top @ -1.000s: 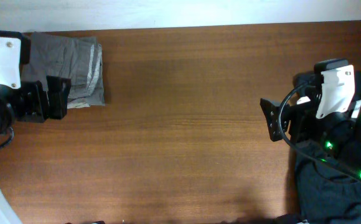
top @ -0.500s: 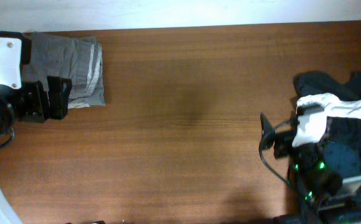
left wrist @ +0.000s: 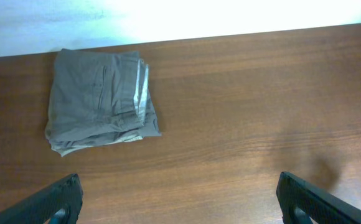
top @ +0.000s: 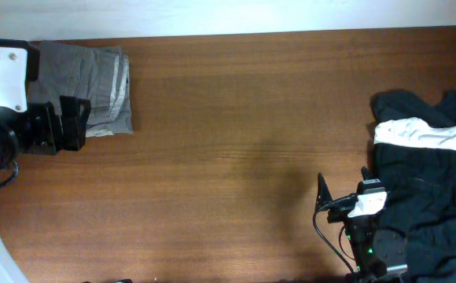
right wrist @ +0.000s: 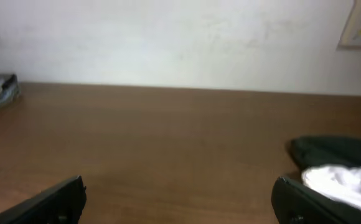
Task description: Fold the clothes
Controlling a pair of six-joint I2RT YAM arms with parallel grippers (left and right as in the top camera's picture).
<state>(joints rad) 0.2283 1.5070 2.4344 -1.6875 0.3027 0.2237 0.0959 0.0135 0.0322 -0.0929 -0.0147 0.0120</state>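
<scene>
**Item: clothes, part folded.**

- Folded grey garment (top: 94, 86): a flat, squared bundle with a pale edge along one side. It lies at 10 o'clock on the table (top: 228, 157), near the far rim.
- Black garments (top: 424, 196): a loose, rumpled heap at 3 to 4 o'clock.
- White piece (top: 428, 134): draped across the upper part of the black heap, unfolded.
- Left fingers (top: 72, 124): spread wide and holding nothing. They sit at 9 o'clock, high above the table.
- Right fingers (top: 334, 206): spread wide and holding nothing. They sit at 4 o'clock, at the heap's inner border, and point toward the bare middle of the table.

**Step in hand (judged):** one piece is done and the next is to be fetched from the heap.

**Next move (judged):** pinch a single layer, draw it clear onto bare wood and spread it flat before creasing.

**Not determinable:**
- The heap runs off the right and lower frame edges, and the right arm covers part of it, so the piece count is unknown.
- The right wrist view is soft.
- A dark striped object at the left edge of the right wrist view is unidentifiable.
</scene>
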